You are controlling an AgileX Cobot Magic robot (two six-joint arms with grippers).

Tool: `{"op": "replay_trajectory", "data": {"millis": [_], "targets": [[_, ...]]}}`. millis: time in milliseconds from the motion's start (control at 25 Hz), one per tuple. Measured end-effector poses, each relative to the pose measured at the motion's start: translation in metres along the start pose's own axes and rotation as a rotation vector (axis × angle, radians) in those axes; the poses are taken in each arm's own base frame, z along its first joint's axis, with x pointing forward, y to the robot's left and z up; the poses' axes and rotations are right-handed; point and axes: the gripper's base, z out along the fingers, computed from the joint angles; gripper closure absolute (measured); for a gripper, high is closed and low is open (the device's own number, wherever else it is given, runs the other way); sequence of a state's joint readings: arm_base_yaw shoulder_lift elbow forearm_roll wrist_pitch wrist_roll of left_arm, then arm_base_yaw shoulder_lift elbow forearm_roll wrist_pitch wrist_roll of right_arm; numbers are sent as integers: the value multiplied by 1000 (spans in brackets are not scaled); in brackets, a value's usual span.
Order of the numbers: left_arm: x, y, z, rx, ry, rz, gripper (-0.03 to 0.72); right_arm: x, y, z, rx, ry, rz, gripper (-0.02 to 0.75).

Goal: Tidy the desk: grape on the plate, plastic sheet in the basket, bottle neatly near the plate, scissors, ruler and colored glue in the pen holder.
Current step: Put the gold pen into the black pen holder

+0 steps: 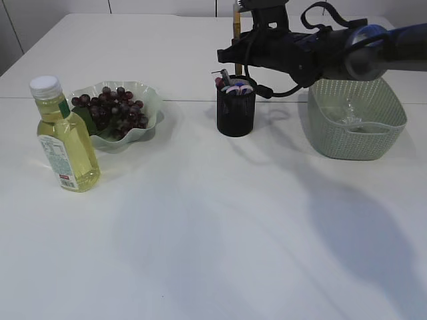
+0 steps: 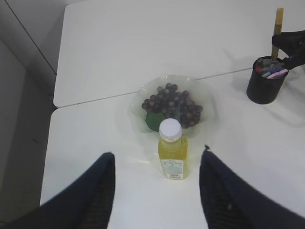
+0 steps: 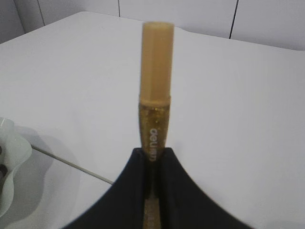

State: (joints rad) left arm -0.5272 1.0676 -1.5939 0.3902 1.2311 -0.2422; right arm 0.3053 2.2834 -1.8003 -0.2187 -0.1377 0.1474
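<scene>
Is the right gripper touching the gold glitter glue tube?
Touching: the right wrist view shows the jaws of the right gripper clamped on the glue tube.

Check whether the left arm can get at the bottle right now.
Probably yes: the left gripper hangs open above the oil bottle, which stands upright with bare table at both sides and only the grape plate behind it.

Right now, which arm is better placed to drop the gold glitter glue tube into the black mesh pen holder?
Right. Its gripper is shut on the gold glitter glue tube, above the black mesh pen holder. The left gripper hangs open and empty by the yellow bottle.
</scene>
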Motion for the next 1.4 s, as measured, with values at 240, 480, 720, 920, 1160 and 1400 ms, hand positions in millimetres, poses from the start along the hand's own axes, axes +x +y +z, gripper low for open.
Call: {"op": "replay_trajectory", "data": {"millis": [240, 480, 720, 920, 1160, 1400], "targets": [[0, 0, 0, -1, 0, 1, 273, 2, -1, 7, 5, 11, -3, 689], [0, 0, 0, -1, 0, 1, 273, 4, -6, 7, 16, 23, -13, 687], [0, 0, 0, -2, -1, 1, 273, 5, -7, 7, 18, 27, -15, 670], [0, 0, 0, -3, -1, 1, 273, 6, -8, 7, 21, 38, 12, 626], [0, 0, 0, -3, -1, 1, 273, 5, -10, 7, 37, 99, 50, 436], [0, 0, 0, -3, -1, 1, 273, -13, -12, 5, 62, 136, 68, 374]]}}
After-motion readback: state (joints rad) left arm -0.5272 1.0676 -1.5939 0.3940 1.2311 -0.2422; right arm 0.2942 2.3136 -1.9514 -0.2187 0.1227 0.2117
